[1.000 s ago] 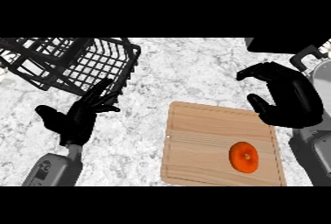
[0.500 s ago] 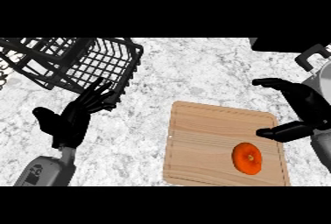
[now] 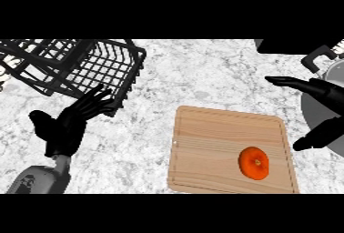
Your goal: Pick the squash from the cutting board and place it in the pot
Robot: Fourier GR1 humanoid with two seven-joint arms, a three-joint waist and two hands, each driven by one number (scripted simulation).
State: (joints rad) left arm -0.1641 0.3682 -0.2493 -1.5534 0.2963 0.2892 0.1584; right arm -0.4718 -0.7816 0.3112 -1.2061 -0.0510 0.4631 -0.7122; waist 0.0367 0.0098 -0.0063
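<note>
Head view showed the squash [image 3: 255,163], an orange rounded item, lying in the lower right part of the cutting board [image 3: 208,150], untouched by either hand. That board sat at the lower centre-right of the frame on the marbled counter [image 3: 181,73].

At the lower left, the left hand [image 3: 66,127] rested open with fingers spread, well apart from the board and holding nothing.

At the right edge, the right hand [image 3: 324,113] was wide open: fingers extended toward the upper part, thumb pointing down-left just beside the board's right edge. It held nothing and was near the squash but not in contact.

Behind the right hand, at the right edge, a grey rounded form was judged to be the pot [image 3: 334,73], with a handle at the upper right; most of it lay outside the frame.

At the upper left stood a black wire basket [image 3: 80,63].

Judged step: approach for the pick; grasp not yet made. The next move called for bringing the right hand left and down over the squash, then closing fingers and thumb round it before any lift toward the pot.
</note>
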